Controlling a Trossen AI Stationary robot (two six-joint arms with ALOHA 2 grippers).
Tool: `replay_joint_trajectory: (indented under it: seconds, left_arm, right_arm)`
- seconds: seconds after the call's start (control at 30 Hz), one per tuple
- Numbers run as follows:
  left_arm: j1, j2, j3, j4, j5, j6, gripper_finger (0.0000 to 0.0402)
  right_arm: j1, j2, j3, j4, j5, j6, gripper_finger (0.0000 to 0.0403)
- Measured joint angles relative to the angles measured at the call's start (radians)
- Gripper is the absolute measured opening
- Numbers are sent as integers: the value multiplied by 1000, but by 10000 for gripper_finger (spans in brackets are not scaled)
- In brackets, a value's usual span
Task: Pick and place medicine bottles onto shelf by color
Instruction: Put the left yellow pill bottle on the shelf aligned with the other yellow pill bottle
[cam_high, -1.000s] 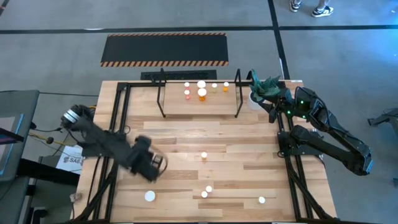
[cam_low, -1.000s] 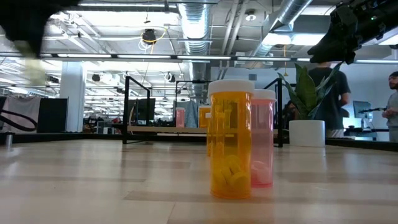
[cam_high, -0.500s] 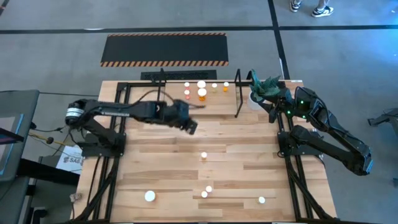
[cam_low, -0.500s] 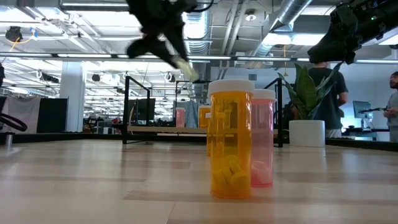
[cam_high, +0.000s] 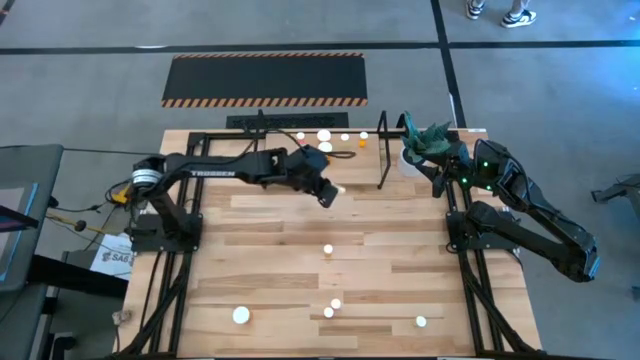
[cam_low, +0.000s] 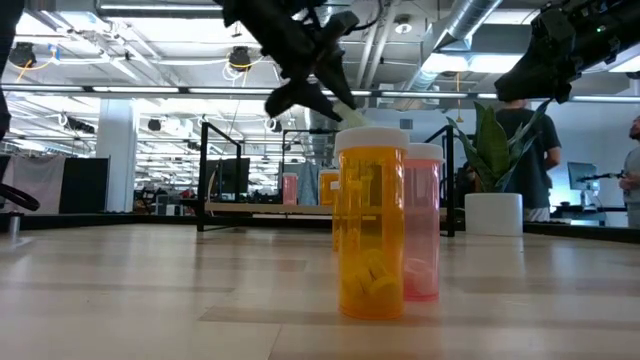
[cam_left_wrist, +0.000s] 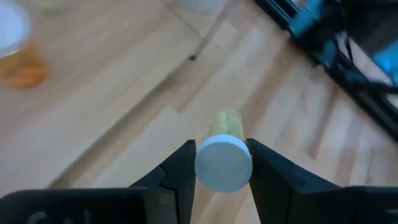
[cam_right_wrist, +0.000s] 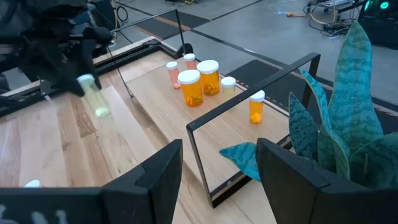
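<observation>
The left gripper (cam_high: 330, 192) pinches a small pale yellow-green bottle with a round white cap (cam_left_wrist: 224, 163) between its fingers, held in the air just near the light wooden shelf in its black rod frame (cam_high: 290, 172). The right gripper (cam_high: 437, 172) waits at the table's far right by the green plant (cam_high: 430, 137), fingers spread and empty.

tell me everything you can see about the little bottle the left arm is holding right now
The bottle is a small cylinder with a pale yellowish, see-through plastic-looking body and a round white cap. The left gripper clamps it by the cap, one dark finger on each side. It hangs in the air, tilted, touching nothing else. From above it sits over the wooden table, just in front of the shelf where other bottles already stand. Its contents cannot be made out.
</observation>
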Motion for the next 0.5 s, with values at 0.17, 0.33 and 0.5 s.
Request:
replay_joint_trajectory:
  seconds: [0.17,0.33,0.5]
  left_arm:
    - [2,120,149,-165,50,164,110]
    - [3,249,313,-392,26,313,110]
    - [5,357,410,-498,8,393,110]
  right_arm:
    - [0,0,0,0,0,0,226]
    - [0,0,0,0,0,0,226]
    - [0,0,0,0,0,0,226]
